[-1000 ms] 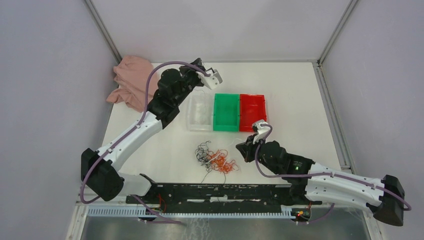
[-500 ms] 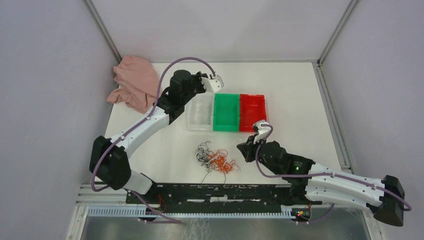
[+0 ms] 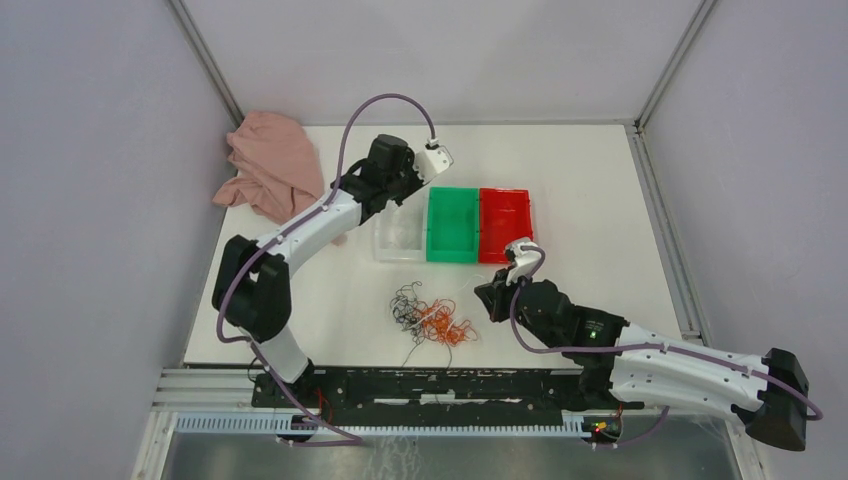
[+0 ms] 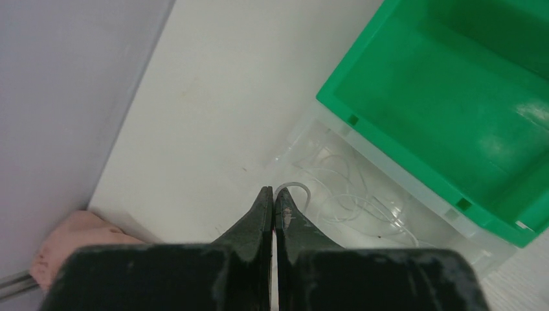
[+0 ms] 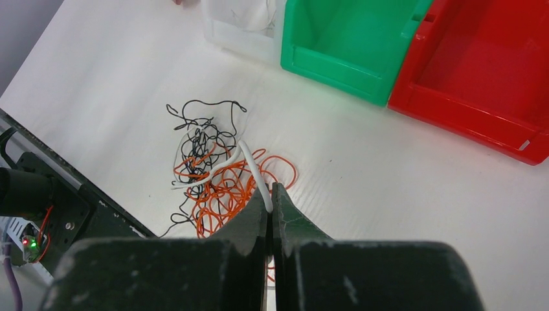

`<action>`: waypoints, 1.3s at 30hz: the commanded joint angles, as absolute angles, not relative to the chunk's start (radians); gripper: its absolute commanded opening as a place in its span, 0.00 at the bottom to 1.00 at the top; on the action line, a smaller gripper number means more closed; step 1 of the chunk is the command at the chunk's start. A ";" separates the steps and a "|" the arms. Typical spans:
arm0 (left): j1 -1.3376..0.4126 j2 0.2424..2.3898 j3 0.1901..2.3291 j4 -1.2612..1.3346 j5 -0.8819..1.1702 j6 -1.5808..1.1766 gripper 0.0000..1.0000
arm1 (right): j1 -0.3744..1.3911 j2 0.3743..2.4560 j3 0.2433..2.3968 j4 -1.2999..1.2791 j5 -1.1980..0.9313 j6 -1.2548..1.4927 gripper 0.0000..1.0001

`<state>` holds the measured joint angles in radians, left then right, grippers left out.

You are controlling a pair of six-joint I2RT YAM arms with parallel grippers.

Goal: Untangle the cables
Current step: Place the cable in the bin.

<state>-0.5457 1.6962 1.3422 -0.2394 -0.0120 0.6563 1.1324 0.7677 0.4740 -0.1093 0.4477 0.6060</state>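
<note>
Cables (image 5: 213, 175): orange, black and whitish tangle lying on the white table (image 3: 600, 200), near its front edge, in front of the clear bin (image 3: 398, 248), green bin (image 3: 452, 225) and red bin (image 3: 503, 225).
Right gripper (image 5: 269, 194): raised above the table, beside the tangle, jaws pressed together on a whitish strand (image 5: 249, 165) leading out of it.
Left gripper (image 4: 274, 193): jaws closed, above the clear bin, where pale wire loops (image 4: 353, 197) lie; one end meets the tips, hold unclear.
Cloth (image 3: 265, 165): pink, far left corner.
</note>
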 commanded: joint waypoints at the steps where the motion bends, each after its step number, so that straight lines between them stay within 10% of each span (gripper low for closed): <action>1: -0.532 1.701 1.363 -0.289 0.046 0.484 0.03 | 1.138 0.765 0.531 -0.086 0.481 0.618 0.01; 26: -0.517 1.879 1.189 0.034 -0.014 0.472 0.04 | 1.138 0.798 0.535 -0.063 0.490 0.638 0.00; 32: -0.478 1.839 1.303 -0.155 0.121 0.425 0.71 | 1.138 0.791 0.555 -0.049 0.474 0.634 0.00; 39: -0.423 1.748 1.449 -0.367 0.278 0.439 0.88 | 1.138 0.805 0.588 -0.050 0.445 0.616 0.00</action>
<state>-0.4496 1.8568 1.3334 -0.2367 0.1455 0.4587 1.1324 0.8013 0.5301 -0.1040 0.4603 0.6304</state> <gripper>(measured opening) 0.869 0.026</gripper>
